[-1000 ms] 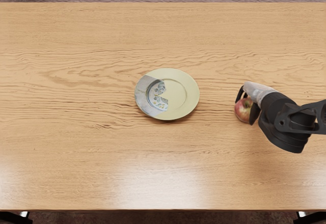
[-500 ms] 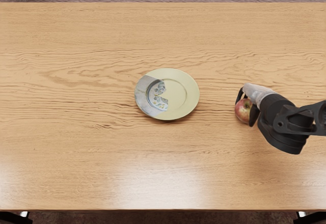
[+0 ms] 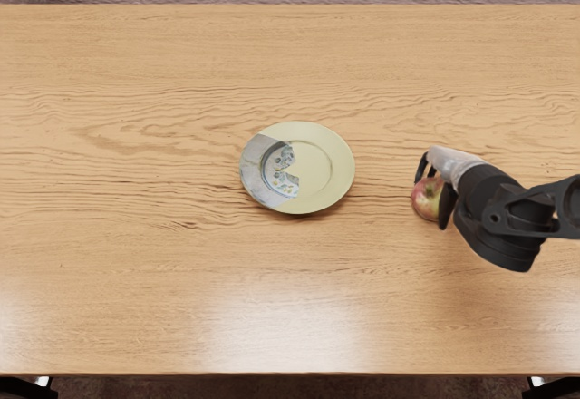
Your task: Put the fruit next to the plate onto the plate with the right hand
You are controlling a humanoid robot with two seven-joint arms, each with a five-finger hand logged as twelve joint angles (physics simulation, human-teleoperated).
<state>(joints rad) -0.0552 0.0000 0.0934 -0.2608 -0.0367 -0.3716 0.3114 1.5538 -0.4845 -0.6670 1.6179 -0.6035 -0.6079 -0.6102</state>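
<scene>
Head view is showing the right hand [image 3: 476, 201] wrapping its curled fingers around the apple [image 3: 424, 199] near the table's [image 3: 136, 263] right edge, well apart from the plate [image 3: 340, 168] at mid-table. The grasp is looking made, while the carrying and placing are remaining undone.

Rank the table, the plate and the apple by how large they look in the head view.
Largest: the table, by far.
Next: the plate.
Smallest: the apple. The right hand wraps around it and hides part, but even whole it would look well under the plate.
</scene>
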